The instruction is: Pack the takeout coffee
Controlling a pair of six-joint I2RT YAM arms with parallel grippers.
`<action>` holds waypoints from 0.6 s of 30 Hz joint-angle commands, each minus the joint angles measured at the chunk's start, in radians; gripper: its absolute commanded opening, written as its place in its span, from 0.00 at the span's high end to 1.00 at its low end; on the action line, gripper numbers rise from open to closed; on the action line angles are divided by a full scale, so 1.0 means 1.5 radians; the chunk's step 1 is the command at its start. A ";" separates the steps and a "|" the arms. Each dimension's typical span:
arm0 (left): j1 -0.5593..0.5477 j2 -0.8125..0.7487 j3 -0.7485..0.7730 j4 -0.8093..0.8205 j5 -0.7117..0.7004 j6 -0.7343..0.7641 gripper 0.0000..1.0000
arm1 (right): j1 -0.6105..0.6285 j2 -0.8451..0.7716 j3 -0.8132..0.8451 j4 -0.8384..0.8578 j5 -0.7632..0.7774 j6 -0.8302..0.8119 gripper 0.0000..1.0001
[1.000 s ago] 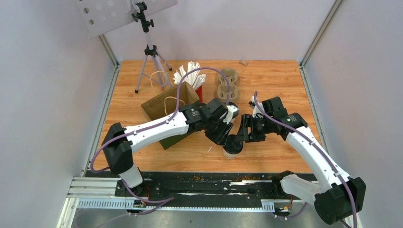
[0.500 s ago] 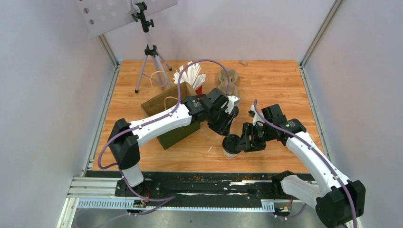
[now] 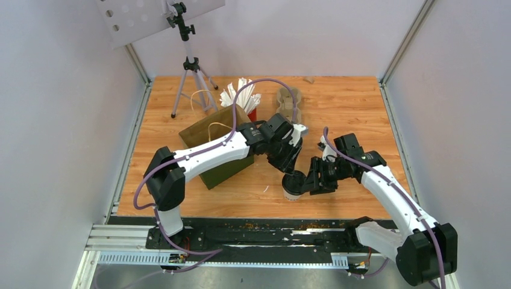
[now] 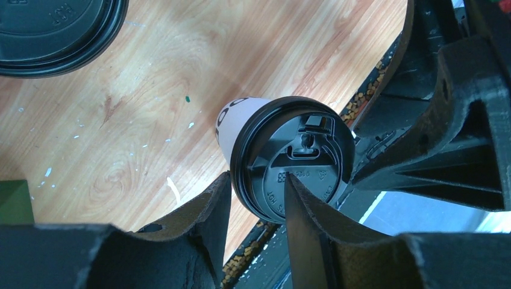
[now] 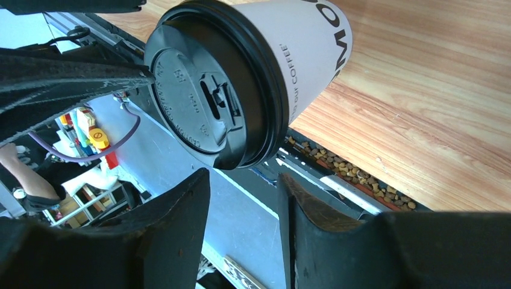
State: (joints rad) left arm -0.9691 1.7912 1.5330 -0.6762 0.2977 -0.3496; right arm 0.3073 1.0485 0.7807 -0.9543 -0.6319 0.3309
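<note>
the coffee cup (image 3: 293,186) stood upright on the table (image 3: 361,108), close to the near edge, black lid on, right between the two arms, which explained why both wrists crowded in on it. the right gripper (image 5: 242,176) sat at its side, jaws part open with nothing between them and the lid just past the fingertips. that read as a line-up for a side grasp on the white wall, not a hold. the left gripper (image 4: 258,177) hung over the lid, jaws narrowly apart and pinching nothing (the lid was wider than the gap), one fingertip at the lid's edge, contact impossible to call. a second black lid (image 4: 48,30) showed in the corner of the left wrist view, most likely the other coffee. the paper bag (image 3: 211,135) stood open-topped to the left and the pulp tray (image 3: 289,103) lay further back, so by my reading this cup was not yet packed.
</note>
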 commanded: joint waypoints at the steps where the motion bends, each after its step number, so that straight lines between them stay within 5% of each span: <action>1: -0.005 0.017 0.006 0.010 0.008 0.024 0.55 | -0.022 0.008 -0.011 0.044 -0.039 -0.011 0.56; 18: -0.008 0.027 -0.019 -0.003 -0.011 0.035 0.60 | -0.077 0.026 -0.075 0.094 -0.065 0.000 0.62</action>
State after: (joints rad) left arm -0.9768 1.8290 1.5284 -0.6739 0.3023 -0.3305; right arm 0.1982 1.0687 0.6846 -0.8379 -0.7750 0.3328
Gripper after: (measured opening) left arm 0.402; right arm 0.387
